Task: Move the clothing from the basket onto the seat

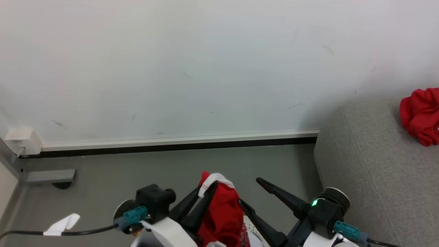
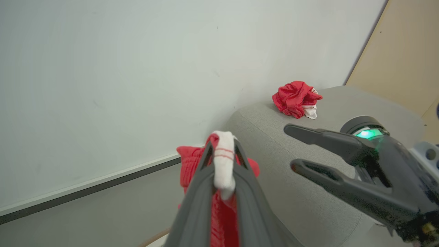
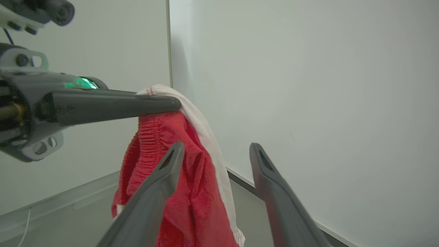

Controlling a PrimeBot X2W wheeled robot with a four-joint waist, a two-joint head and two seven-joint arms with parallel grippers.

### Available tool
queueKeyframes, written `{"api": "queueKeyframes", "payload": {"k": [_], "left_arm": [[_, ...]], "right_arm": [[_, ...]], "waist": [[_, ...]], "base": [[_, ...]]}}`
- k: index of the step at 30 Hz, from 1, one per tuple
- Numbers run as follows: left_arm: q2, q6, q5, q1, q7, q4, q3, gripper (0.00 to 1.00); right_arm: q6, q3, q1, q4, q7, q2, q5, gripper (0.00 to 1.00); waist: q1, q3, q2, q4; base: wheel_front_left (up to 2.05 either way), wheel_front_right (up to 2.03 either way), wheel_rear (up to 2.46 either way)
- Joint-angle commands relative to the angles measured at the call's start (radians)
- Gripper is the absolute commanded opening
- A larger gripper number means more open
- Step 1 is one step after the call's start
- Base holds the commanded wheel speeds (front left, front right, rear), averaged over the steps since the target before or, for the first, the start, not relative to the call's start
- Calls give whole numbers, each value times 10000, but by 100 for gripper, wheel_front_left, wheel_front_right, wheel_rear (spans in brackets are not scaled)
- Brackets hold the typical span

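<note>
On seat (image 1: pixel 363 164): one garment (image 1: pixel 420 115) | left claw (image 1: pixel 207 188) grips second garment (image 1: pixel 223 212) | right claw (image 1: pixel 248 189) wide

**Inspector:** Your head camera sits high, looking forward and down at the wall (image 1: pixel 205 68) and floor (image 1: pixel 137 161). The seat (image 1: pixel 370 161) lies at its right edge.

**Assistant:** Your left wrist camera looks close along the left pincer (image 2: pixel 223 145) toward that seat and wall. Your right wrist camera looks along the right pincer (image 3: pixel 216 146) at the wall. All three share the left pincer's clothing (image 3: pixel 192 192).
</note>
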Motion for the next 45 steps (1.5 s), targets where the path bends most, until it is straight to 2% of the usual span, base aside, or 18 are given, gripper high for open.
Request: {"api": "queueKeyframes", "payload": {"k": [1, 6, 16, 17, 18, 19, 27, 29, 30, 37, 45], "left_arm": [[-109, -119, 147, -161, 64, -38, -150, 0], [-409, -332, 347, -453, 196, -156, -554, 0], [-751, -780, 228, -688, 463, -323, -1101, 0], [-776, -787, 226, -703, 453, -332, -1118, 0], [-796, -784, 228, -711, 437, -330, -1134, 0], [-809, -779, 229, -718, 420, -325, -1140, 0], [-673, -655, 330, -748, 190, -86, -949, 0], [-701, -595, 363, -701, 43, -7, -898, 50], [-729, -591, 364, -666, -39, 54, -888, 100], [-977, -668, 373, -503, -681, 653, -883, 100], [-1396, -850, 866, -618, -1643, 1634, -1204, 100]], "right_arm": [[-19, 397, -326, 62, 46, -161, 263, 100], [-19, 1353, -880, 277, 117, -323, 867, 100], [-19, 2426, -1467, 678, 197, -482, 1883, 100], [-19, 2495, -1519, 748, 238, -510, 1975, 49], [-19, 2542, -1566, 790, 218, -526, 2046, 15], [-19, 2581, -1582, 855, 199, -532, 2123, 0], [-21, 2318, -1694, 1306, -97, -613, 2608, 0], [-22, 2138, -1688, 1402, -164, -632, 2678, 0], [-22, 2064, -1680, 1420, -207, -630, 2707, 0], [-21, 1139, -1706, 1618, -424, -777, 2570, 0], [-21, -496, -1600, 1347, -553, -1125, 2208, 0]], "waist": [[-1, -24, -1, -3], [-1, -8, -1, 32], [-1, 76, -1, 39], [-1, 84, -1, 38], [-1, 91, -1, 39], [-1, 101, -1, 40], [-1, 271, -1, -97], [-1, 320, -1, -172], [-1, 342, -1, -223], [-1, 538, -1, -876], [-1, 915, -1, -1984]], "base": [[0, 0, 0], [0, 0, 0], [0, 0, 0], [0, 0, 0], [0, 0, 0], [0, 0, 0], [0, 0, 0], [0, 0, 0], [0, 0, 0], [0, 0, 0], [0, 0, 0]]}}
